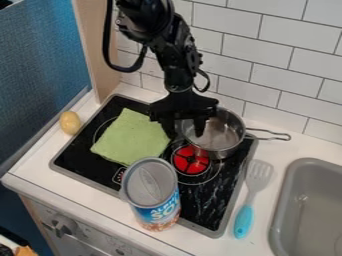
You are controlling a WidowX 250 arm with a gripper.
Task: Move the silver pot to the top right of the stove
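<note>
Currently, fingers (pixel 200 128) apart astride the silver pot (pixel 230 145) rim, green cloth (pixel 133 137) and tall can (pixel 155 192) nearby.

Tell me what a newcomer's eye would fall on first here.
Probably the bright red disc near the middle of the black stovetop, just in front of the silver pot. Next would come the light green cloth lying toward the stove's left side and the large can near its front edge. The black gripper at the pot's left side would also draw a look.
</note>
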